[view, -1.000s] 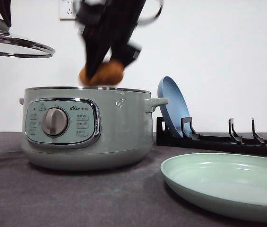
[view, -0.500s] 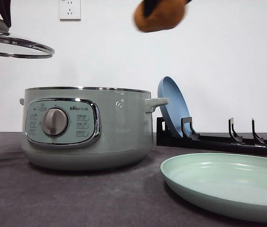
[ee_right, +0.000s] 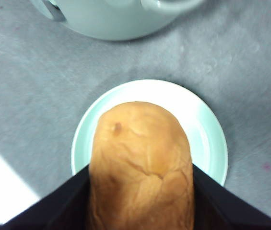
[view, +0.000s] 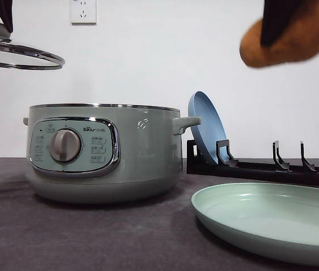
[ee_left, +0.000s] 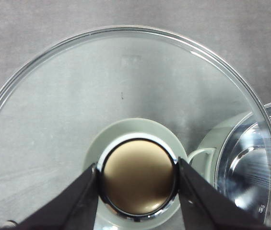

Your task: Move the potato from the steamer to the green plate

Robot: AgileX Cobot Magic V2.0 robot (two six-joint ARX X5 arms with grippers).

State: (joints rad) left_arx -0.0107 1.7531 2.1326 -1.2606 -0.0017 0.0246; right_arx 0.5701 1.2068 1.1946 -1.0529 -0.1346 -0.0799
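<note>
Clamped between the right gripper's (ee_right: pixel 140 201) black fingers, the oval orange-brown potato (view: pixel 289 38) is held high above the shallow mint-green plate (view: pixel 272 248), directly below in the right wrist view; the left gripper (ee_left: pixel 137 179) is clamped on the glass lid's knob (ee_left: pixel 137 176).

Behind, I see a blue plate (view: pixel 205 129) standing tilted in a black dish rack (view: pixel 272 164). A white wall socket (view: pixel 83 11) sits high up; grey cloth (view: pixel 86 234) covers the table.
</note>
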